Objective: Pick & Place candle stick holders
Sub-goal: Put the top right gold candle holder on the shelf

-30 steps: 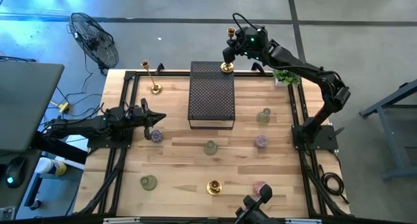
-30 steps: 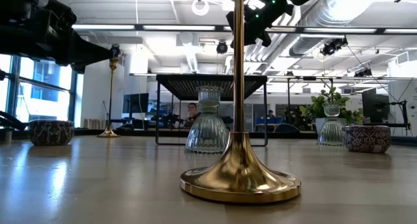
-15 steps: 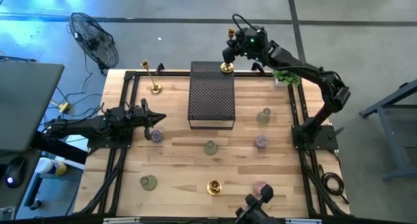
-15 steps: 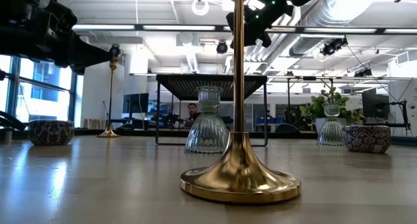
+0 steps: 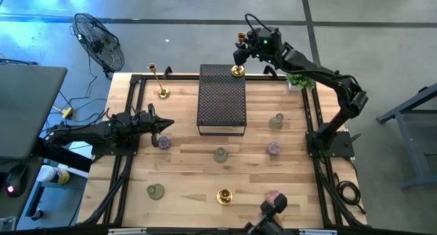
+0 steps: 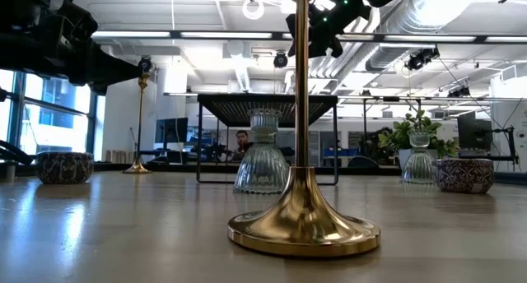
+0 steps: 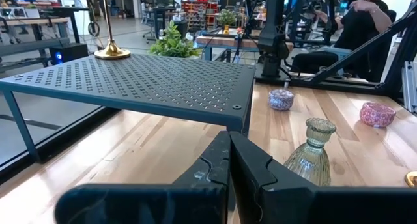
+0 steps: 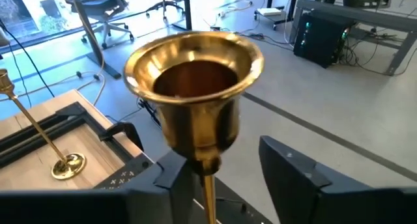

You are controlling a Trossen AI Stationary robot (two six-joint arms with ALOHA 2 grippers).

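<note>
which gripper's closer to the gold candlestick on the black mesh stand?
Right. The right gripper is at the gold candlestick on the black mesh stand; the left gripper waits across the table.

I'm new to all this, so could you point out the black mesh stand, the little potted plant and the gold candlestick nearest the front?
Black mesh stand (image 5: 221,98), high view, middle of its top.
Potted plant (image 5: 299,80), high view, its leaves.
Front gold candlestick (image 6: 303,221), low view, its flared base.

Right end effector (image 8: 215,168) parted (left (image 7: 228,172) closed)
</note>
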